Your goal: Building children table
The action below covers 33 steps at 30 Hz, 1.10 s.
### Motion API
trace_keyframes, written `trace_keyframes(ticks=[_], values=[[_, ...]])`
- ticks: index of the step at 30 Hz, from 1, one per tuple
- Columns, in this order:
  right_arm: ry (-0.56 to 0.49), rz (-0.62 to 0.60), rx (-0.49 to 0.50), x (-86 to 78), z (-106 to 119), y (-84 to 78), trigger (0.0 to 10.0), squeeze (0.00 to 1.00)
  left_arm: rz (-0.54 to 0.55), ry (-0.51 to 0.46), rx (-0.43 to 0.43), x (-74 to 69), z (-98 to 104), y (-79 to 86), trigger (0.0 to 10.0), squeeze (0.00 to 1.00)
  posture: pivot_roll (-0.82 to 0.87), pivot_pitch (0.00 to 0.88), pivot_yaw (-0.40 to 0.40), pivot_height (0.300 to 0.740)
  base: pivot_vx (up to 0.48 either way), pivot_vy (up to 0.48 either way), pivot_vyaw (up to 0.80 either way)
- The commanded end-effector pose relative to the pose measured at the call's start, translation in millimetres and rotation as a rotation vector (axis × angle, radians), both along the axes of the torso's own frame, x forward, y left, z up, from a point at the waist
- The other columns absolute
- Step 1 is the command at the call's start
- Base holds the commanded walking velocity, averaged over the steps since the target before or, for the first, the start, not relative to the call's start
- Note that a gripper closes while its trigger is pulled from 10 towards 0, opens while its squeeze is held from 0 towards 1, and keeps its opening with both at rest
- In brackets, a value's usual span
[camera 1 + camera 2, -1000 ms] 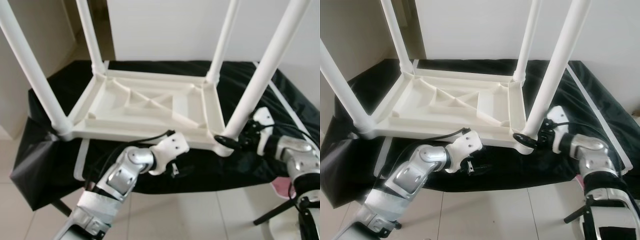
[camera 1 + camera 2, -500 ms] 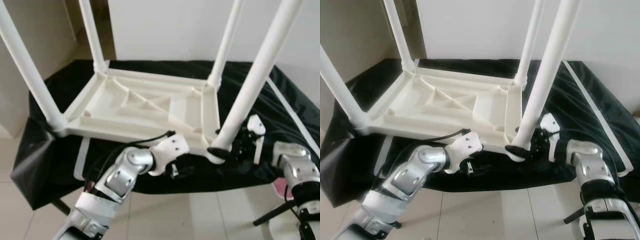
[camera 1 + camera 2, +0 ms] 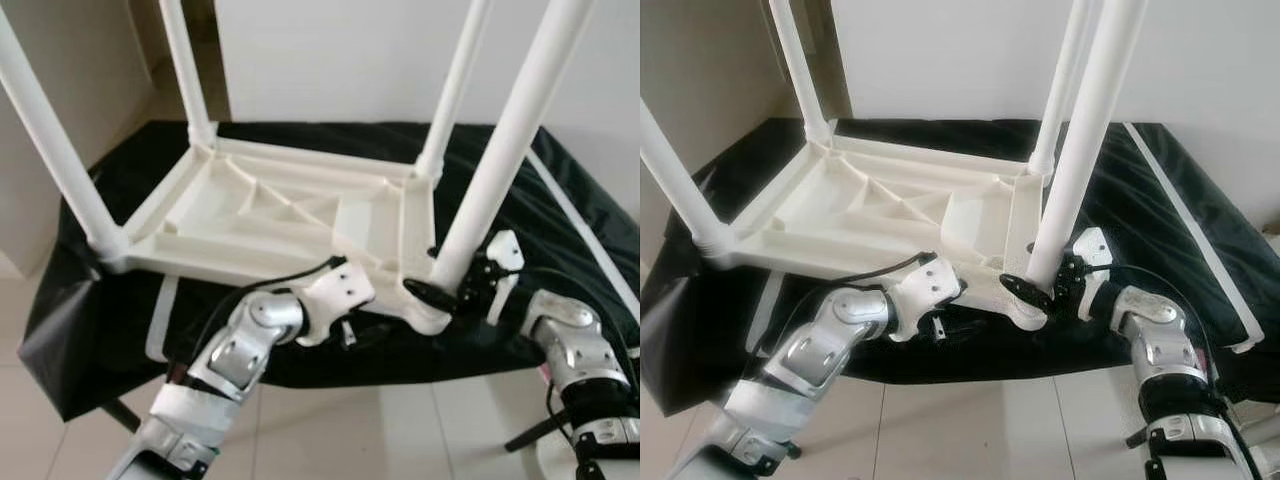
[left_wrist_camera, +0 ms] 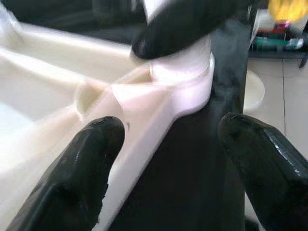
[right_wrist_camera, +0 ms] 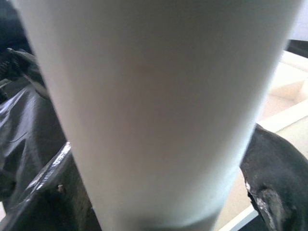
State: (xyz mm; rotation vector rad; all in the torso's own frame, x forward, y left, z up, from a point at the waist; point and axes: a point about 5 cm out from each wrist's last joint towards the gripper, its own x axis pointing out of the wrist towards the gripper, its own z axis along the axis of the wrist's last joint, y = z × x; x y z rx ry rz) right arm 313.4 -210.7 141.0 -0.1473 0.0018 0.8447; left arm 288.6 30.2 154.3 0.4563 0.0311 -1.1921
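While the upside-down children table (image 3: 290, 215) rests on the black-draped surface (image 3: 560, 215), its underside facing up and four legs rising, the coming move turns on the near-right leg (image 3: 495, 170). That leg's long axis runs up and slightly rightward from its socket at the table's near-right corner, close to the surface's front edge. The right end effector (image 3: 445, 290) is closed around the leg's base, just above the socket, so it is plainly the nearer arm. The left end effector (image 4: 173, 144), fingers spread with nothing between them, sits above and just in front of the table's front rail just left of that corner; the socket lies straight ahead of it.
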Motion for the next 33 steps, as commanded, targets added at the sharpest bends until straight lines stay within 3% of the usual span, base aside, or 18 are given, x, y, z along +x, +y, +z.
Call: trace_keyframes(ticks=[1,4,5,15,16,21,26,28,33], values=[[0.022,0.013,0.019,-0.8,-3,9.9,10.0,0.0,0.055,-0.069,-0.07,0.6,10,-0.9,10.0,0.0,-0.05,0.008,-0.009,0.74,0.0,0.0,0.0],[0.024,0.022,0.031,-1.7,-5,15.8,10.0,0.0,0.07,-0.081,-0.081,1.1,12,-2.0,10.0,0.0,-0.05,0.008,-0.008,0.74,0.0,0.0,0.0],[0.02,0.013,0.042,-2.6,-5,17.5,0.0,0.0,0.079,-0.093,-0.09,1.5,14,-3.5,10.0,0.0,-0.05,0.009,-0.008,0.74,0.0,0.0,0.0],[0.04,-0.034,0.074,-10.2,-9,17.7,0.2,0.0,0.129,-0.149,-0.121,3.9,17,-6.3,10.0,0.0,-0.05,0.016,-0.006,0.74,0.0,0.0,0.0],[0.048,-0.058,0.09,-11.5,-11,20.1,10.0,0.0,0.153,-0.154,-0.139,7.2,19,-5.9,10.0,0.0,-0.06,0.022,-0.007,0.74,0.0,0.0,0.0],[0.059,-0.137,0.106,-12.7,-15,26.4,10.0,0.0,0.226,-0.157,-0.183,16.6,24,-1.8,10.0,0.0,-0.07,0.023,0.003,0.74,0.0,0.0,0.0],[0.088,-0.383,0.064,-7.3,-22,25.6,10.0,0.0,0.304,-0.156,-0.191,25.7,22,1.8,10.0,0.0,-0.08,0.021,0.005,0.74,0.0,0.0,0.0],[0.082,-0.421,0.059,-7.3,-22,26.4,10.0,0.0,0.31,-0.154,-0.189,26.0,21,1.9,10.0,0.0,-0.08,0.021,0.005,0.74,0.0,0.0,0.0],[0.074,-0.569,0.116,-16.1,-18,43.9,10.0,0.0,0.356,-0.127,-0.214,28.3,19,2.1,10.0,0.0,-0.1,0.014,-0.01,0.74,0.0,0.0,0.0]])
